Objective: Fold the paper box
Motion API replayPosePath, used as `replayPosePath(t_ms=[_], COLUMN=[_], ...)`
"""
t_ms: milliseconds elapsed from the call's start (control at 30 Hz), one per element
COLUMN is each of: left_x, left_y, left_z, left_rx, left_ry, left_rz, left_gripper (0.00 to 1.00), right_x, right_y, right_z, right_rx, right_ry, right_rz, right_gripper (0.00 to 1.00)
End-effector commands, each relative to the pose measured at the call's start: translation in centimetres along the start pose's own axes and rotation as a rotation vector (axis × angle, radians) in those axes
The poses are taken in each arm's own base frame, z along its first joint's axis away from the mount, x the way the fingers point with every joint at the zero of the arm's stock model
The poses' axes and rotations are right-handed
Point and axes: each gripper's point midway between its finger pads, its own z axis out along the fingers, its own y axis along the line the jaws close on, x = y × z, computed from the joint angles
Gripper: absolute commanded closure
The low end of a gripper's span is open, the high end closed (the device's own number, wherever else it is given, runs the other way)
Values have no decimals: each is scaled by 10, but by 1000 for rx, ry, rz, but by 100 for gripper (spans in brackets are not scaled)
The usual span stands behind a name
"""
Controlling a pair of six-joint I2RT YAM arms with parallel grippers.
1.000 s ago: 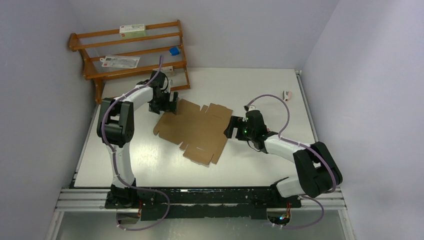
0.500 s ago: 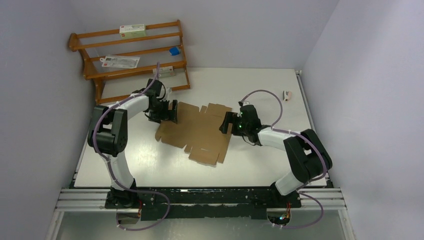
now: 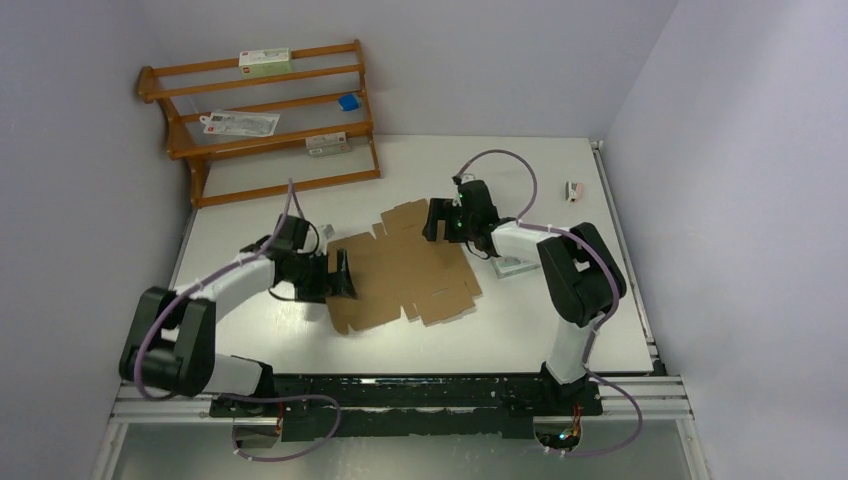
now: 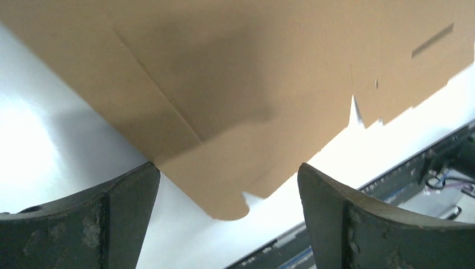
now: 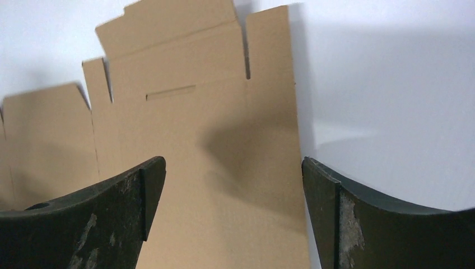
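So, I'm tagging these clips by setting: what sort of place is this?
Likely a robotics lab cell: left arm and right arm bolted to a white table, plus a wooden rack.

White-and-black left arm (image 3: 235, 278) and right arm (image 3: 515, 238).
Lilac cables (image 3: 495, 153) loop along both; curved dark fingers (image 4: 84, 218) are scuffed grey.

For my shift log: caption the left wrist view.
Open left pincer framing a corner of the unfolded paper box.
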Motion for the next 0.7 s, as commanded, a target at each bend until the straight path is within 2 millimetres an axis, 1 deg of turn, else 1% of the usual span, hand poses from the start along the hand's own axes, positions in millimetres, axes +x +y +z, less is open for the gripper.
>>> replayPosePath(t_ms=[0,67,133,233,267,333,367,400,433,500,533,600,667], left_x=[36,51,61,65,65,62,59,55,47,26,15,-10,-36], left_y=[-40,-55,-63,-64,-64,-63,-67,-72,-76,-76,-72,-64,-65], left_z=[-3,-3,-7,-20,-25,-36,-41,-46,-52,-63,-67,-70,-69], left_rx=[128,148,150,144,134,108,118,127,125,78,30,-64,-101], left_ry=[11,13,6,-23,-30,-47,-54,-63,-88,-146,-176,-215,-231], left_rz=[-33,-30,-36,-35,-30,-17,-11,-1,15,61,89,141,201], left_gripper=[2,2,2,2,2,2,2,2,2,2,2,2,2], right_x=[-9,-18,-30,-50,-54,-59,-59,-58,-57,-44,-37,-23,-10], right_y=[22,28,34,38,36,30,26,21,17,7,4,-4,-10], right_z=[16,20,21,20,18,8,1,-7,-16,-36,-45,-64,-81], right_rx=[-84,-106,-122,-108,-90,-44,-23,-1,17,58,72,101,116], right_ry=[12,0,-19,-45,-44,-52,-57,-63,-74,-65,-64,-63,-68], right_rz=[-83,-106,-128,-147,-147,-135,-124,-109,-91,-51,-31,10,42], right_gripper=[5,5,4,3,2,1,1,0,0,0,0,0,0])
